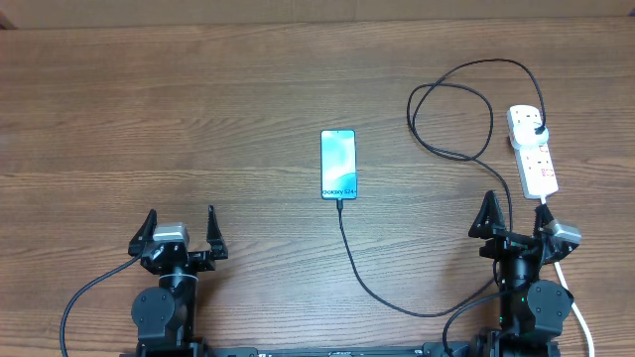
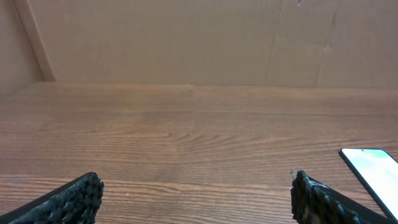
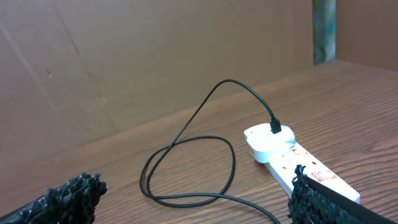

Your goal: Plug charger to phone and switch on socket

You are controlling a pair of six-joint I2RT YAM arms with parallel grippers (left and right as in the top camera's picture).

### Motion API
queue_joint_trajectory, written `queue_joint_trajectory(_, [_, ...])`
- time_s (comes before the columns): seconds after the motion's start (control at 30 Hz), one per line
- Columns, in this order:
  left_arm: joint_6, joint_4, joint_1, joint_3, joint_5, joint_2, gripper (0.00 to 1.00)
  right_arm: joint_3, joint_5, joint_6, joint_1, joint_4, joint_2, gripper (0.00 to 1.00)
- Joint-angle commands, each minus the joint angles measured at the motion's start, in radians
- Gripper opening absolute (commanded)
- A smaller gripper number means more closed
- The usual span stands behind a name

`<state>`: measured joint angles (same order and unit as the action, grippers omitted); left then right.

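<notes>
The phone (image 1: 338,164) lies flat mid-table, teal screen lit; its corner shows in the left wrist view (image 2: 373,169). The black charger cable (image 1: 372,281) meets the phone's near edge with its tip, runs down and right, loops (image 3: 186,168) and ends at a plug in the white adapter (image 3: 270,142) on the socket strip (image 1: 533,149), also in the right wrist view (image 3: 317,174). My left gripper (image 1: 181,230) is open and empty at the near left (image 2: 196,199). My right gripper (image 1: 516,218) is open and empty just below the strip (image 3: 193,199).
The strip's thick white cord (image 1: 578,312) runs down past my right arm to the table's near edge. A brown cardboard wall (image 2: 186,37) stands at the table's far side.
</notes>
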<state>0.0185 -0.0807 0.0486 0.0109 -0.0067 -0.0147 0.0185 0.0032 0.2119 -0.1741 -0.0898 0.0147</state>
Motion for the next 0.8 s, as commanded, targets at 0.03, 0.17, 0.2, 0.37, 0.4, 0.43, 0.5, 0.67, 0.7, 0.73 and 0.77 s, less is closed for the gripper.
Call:
queue_joint_trajectory(0.03, [-0.019, 0.003, 0.003, -0.006, 0.015, 0.011, 1.00, -0.011, -0.005, -0.005, 0.047, 0.006, -0.012, 1.00])
queue_joint_trajectory(0.17, [-0.019, 0.003, 0.003, -0.006, 0.015, 0.011, 1.00, -0.011, -0.005, -0.127, 0.141, 0.006, -0.012, 1.00])
queue_joint_trajectory(0.2, [-0.019, 0.003, 0.003, -0.006, 0.015, 0.011, 1.00, -0.011, -0.005, -0.172, 0.163, 0.006, -0.012, 1.00])
queue_joint_trajectory(0.37, [-0.019, 0.003, 0.003, -0.006, 0.015, 0.011, 1.00, -0.011, -0.005, -0.249, 0.192, 0.006, -0.012, 1.00])
queue_joint_trajectory(0.4, [-0.019, 0.003, 0.003, -0.006, 0.015, 0.011, 1.00, -0.011, -0.006, -0.258, 0.192, 0.006, -0.012, 1.00])
queue_joint_trajectory(0.43, [-0.019, 0.003, 0.003, -0.006, 0.015, 0.011, 1.00, -0.011, -0.006, -0.272, 0.192, 0.006, -0.012, 1.00])
queue_joint_trajectory(0.5, [-0.019, 0.003, 0.003, -0.006, 0.015, 0.011, 1.00, -0.011, -0.006, -0.294, 0.192, 0.006, -0.012, 1.00])
queue_joint_trajectory(0.67, [-0.019, 0.003, 0.003, -0.006, 0.015, 0.011, 1.00, -0.011, -0.006, -0.299, 0.192, 0.006, -0.012, 1.00])
queue_joint_trajectory(0.7, [-0.019, 0.003, 0.003, -0.006, 0.015, 0.011, 1.00, -0.011, -0.006, -0.299, 0.192, 0.006, -0.012, 1.00])
queue_joint_trajectory(0.73, [-0.019, 0.003, 0.003, -0.006, 0.015, 0.011, 1.00, -0.011, -0.006, -0.299, 0.192, 0.006, -0.012, 1.00])
queue_joint_trajectory(0.77, [-0.019, 0.003, 0.003, -0.006, 0.015, 0.011, 1.00, -0.011, -0.006, -0.299, 0.192, 0.006, -0.012, 1.00])
